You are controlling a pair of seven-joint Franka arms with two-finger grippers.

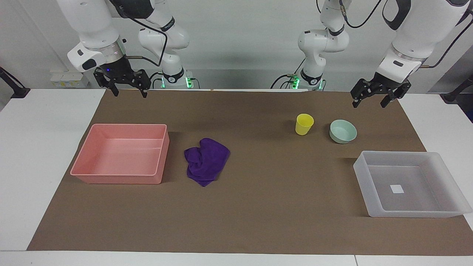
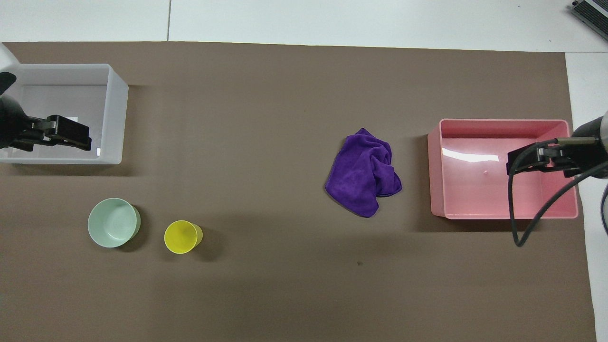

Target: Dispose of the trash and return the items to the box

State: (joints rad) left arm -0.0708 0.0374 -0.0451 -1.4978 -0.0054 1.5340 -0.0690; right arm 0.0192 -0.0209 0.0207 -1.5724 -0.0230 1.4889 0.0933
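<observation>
Fuzzy deep-purple cloth rag (image 1: pixel 206 160); glossy pink plastic bin (image 1: pixel 122 173); translucent whitish plastic tray (image 1: pixel 373 184), smooth; matt brown paper-like mat (image 1: pixel 273 207) on worktop.

Left gripper (image 1: pixel 380 96) and right gripper (image 1: pixel 128 85) hang raised, fingers spread.

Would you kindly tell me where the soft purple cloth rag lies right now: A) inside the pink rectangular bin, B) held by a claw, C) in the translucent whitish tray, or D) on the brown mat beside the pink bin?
D: the soft purple cloth rag lies crumpled on the brown mat beside the pink rectangular bin, outside its walls.
</observation>
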